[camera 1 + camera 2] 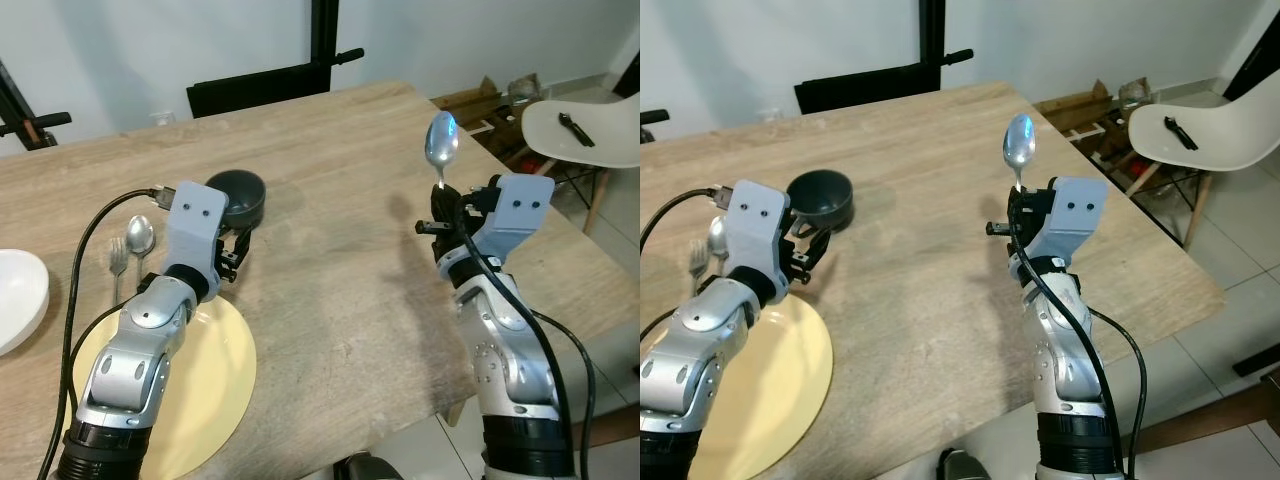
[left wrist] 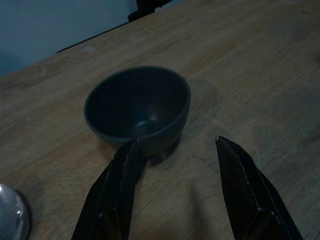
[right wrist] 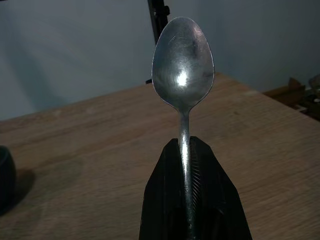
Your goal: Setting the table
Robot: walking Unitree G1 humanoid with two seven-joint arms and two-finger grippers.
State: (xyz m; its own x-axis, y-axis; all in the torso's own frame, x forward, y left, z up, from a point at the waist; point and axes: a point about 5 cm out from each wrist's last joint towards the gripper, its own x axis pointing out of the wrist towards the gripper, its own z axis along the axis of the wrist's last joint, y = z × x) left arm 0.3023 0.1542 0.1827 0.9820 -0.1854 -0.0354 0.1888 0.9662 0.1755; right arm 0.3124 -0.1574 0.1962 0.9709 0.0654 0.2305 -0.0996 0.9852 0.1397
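The right gripper has its two black fingers pressed flat together on the handle of a polished silver metal spoon, which stands upright with its bowl uppermost, right of centre in the left eye view and clear above the tabletop. Held by the handle like this, it can probably be carried and laid down without the bowl touching anything first.

The left gripper has its fingers spread wide and holds nothing. One fingertip sits right at the near wall of a small dark grey round cup, the other beside it over bare wood, which looks like a line-up for grasping the cup's rim.

The cup rests upright on the light wooden table, left of centre. Below it, lower left, a pale yellow round plate lies partly under the left arm. Just left of that arm a second silver spoon and a silver fork lie side by side, and a white dish sits at the left edge.
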